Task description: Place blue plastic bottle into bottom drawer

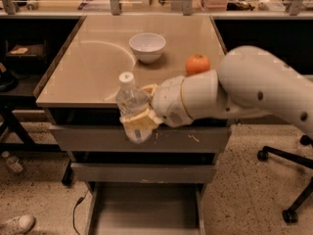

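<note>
Your blue plastic bottle, clear with a white screw cap and a pale label, is up in the air at the front edge of the tan square tabletop. It leans a little, cap tipped towards the left of the view. Its lower end hangs in front of the grey top drawer with the scratched front. The white arm's two-finger gripper reaches in from the right and has the bottle by its lower half. Its tan fingers are clenched on the label, one in front and one behind.

Directly below, the plain grey middle drawer is closed. Beneath it you can see the grey metal bottom drawer pulled out, its flat floor and thin side rails showing. The bottle is well above that floor, not in it.

Further back on the table sit a round white bowl and, to its right, a small orange fruit, partly behind the arm. On the speckled floor you have a white shoe at the lower left, a small clear bottle above it, and a black wheeled chair base to the right.
</note>
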